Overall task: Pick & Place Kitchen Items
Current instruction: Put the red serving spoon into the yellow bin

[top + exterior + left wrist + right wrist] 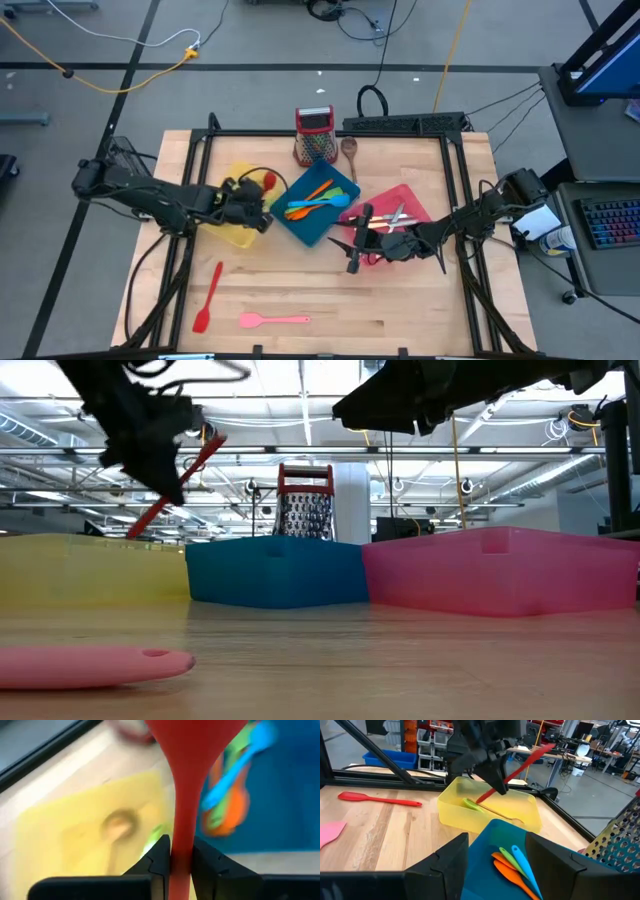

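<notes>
The left gripper (262, 208) hangs above the yellow tray (236, 232), its fingers (159, 857) clamped on a red spatula's (187, 780) handle, while the right gripper (358, 240) hovers over the pink tray (415, 205), fingers spread and empty.

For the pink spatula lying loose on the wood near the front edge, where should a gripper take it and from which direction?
Grip the pink spatula on its slim handle, coming straight down from above. It lies flat on the table with the wide blade toward the robot's left, so jaws should close across the handle's narrow width. Nothing crowds it; the red spatula lies apart.
</notes>
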### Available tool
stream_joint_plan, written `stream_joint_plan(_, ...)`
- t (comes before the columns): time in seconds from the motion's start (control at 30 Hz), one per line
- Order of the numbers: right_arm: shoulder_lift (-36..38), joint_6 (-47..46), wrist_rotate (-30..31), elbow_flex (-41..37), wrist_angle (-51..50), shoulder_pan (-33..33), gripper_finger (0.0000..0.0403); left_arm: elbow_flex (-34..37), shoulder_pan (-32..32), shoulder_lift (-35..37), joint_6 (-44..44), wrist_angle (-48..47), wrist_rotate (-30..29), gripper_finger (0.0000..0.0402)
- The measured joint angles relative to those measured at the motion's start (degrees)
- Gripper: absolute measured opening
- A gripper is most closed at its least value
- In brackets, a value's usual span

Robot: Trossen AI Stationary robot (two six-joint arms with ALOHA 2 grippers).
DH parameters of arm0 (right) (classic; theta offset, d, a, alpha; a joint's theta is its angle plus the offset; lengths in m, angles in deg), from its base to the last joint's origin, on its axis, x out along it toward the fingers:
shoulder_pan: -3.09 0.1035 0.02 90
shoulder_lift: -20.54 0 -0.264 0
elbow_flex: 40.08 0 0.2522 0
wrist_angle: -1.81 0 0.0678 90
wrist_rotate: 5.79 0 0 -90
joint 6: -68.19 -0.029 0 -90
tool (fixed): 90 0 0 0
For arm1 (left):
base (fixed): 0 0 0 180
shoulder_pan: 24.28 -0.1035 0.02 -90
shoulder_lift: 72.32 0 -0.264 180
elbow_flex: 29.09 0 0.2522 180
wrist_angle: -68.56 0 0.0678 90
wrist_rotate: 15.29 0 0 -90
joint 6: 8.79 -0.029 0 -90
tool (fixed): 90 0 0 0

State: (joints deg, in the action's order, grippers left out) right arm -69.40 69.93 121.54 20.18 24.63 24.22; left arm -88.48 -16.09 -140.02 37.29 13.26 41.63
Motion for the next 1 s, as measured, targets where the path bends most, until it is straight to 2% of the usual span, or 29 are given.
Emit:
stream_joint_plan(0.1,0.00,0.00,-0.03,0.00,-0.01,0.00,0.0189,0.02,-1.60,-0.04,3.82,-6.03,0.02,0.0048)
stream_joint_plan(0.27,0.00,0.00,-0.03,0.00,-0.01,0.00,0.0186,0.09,-3.78,-0.34,7.06,-9.82,2.20,0.0052)
stream_joint_plan(0.37,0.00,0.00,-0.05,0.00,-0.02,0.00,0.0188,1.65,-5.11,-1.83,7.48,-9.23,3.20,0.0052)
stream_joint_plan(0.57,0.00,-0.01,-0.05,0.00,0.01,0.00,0.0188,6.18,-8.37,-6.03,6.71,-8.55,10.58,0.0049)
stream_joint_plan(0.83,0.00,0.00,-0.07,0.00,0.00,0.00,0.0187,7.67,-11.72,-7.69,5.29,-8.13,12.76,0.0058)
stream_joint_plan(1.0,0.00,0.00,-0.08,0.00,0.00,0.00,0.0185,7.67,-12.07,-7.67,5.24,-7.43,11.09,0.0059)
